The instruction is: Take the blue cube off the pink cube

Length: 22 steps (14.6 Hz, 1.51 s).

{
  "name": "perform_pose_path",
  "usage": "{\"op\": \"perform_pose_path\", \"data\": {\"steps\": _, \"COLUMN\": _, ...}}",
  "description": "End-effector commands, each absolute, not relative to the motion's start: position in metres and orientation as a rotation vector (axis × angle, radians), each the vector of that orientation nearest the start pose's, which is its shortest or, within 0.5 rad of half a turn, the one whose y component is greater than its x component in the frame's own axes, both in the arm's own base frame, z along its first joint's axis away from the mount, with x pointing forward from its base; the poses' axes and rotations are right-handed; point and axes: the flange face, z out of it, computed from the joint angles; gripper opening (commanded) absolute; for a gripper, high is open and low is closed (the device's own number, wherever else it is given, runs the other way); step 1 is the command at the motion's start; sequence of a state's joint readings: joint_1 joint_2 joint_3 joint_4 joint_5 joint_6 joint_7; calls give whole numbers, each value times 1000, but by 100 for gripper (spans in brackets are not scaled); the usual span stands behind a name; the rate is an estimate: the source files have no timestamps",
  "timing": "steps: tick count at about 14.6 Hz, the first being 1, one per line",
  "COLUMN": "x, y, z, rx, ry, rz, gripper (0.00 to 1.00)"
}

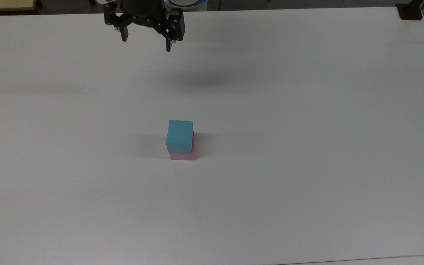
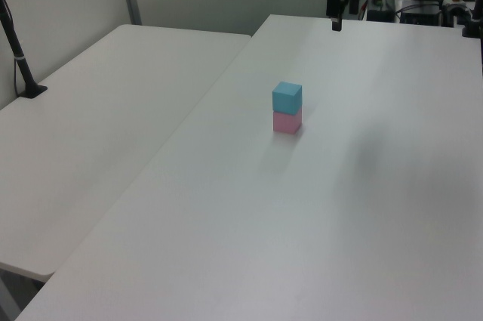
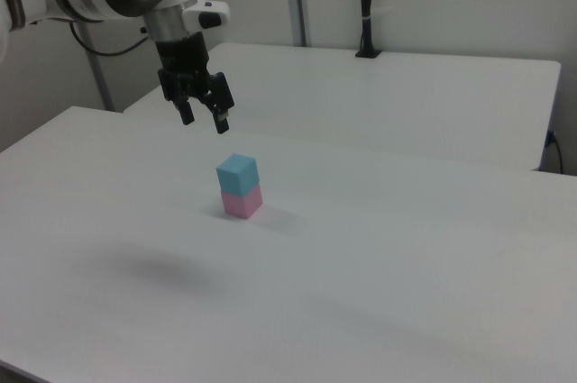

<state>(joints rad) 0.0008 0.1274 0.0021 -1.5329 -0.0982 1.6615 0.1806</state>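
Tool (image 3: 204,119) spread above one blue cube (image 3: 237,175) atop one pink cube (image 3: 242,203)

No readable text, label, brand, number or sign anywhere: none on the blue cube (image 1: 179,135), the pink cube (image 1: 182,155), or the table (image 1: 307,147).

Stack: blue cube (image 1: 179,135) sitting on pink cube (image 1: 183,155), standing alone mid-table (image 1: 307,165) as the sole obstacle.
Around stack: lying bare on every side, leaving sideways approach free.
Above stack: standing unobstructed.
Gripper (image 1: 146,43): hanging with fingers apart, raised well off the surface near the top view's upper edge, well apart from the cubes.
Between gripper and stack: lying bare, nothing blocking.
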Motion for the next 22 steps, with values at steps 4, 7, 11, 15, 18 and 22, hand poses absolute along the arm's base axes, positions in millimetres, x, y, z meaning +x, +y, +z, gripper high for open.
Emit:
{"op": "perform_pose_path", "data": {"steps": 4, "x": 596, "y": -13, "z": 578, "rx": -3209, "ry": 241, "rz": -4, "gripper": 100}}
{"op": "perform_pose_path", "data": {"steps": 7, "x": 596, "y": -13, "z": 578, "rx": -3209, "ry": 214, "rz": -2, "gripper": 100}}
{"op": "perform_pose_path", "data": {"steps": 11, "x": 595, "y": -13, "z": 577, "rx": -3212, "ry": 160, "rz": 10, "gripper": 100}}
{"op": "perform_pose_path", "data": {"steps": 15, "x": 603, "y": -11, "z": 563, "rx": -3216, "ry": 113, "rz": 33, "gripper": 100}}
{"op": "perform_pose_path", "data": {"steps": 18, "x": 623, "y": -7, "z": 543, "rx": -3214, "ry": 24, "rz": -41, "gripper": 100}}
{"op": "perform_pose_path", "data": {"steps": 22, "x": 650, "y": 4, "z": 503, "rx": -3203, "ry": -7, "rz": -91, "gripper": 100}}
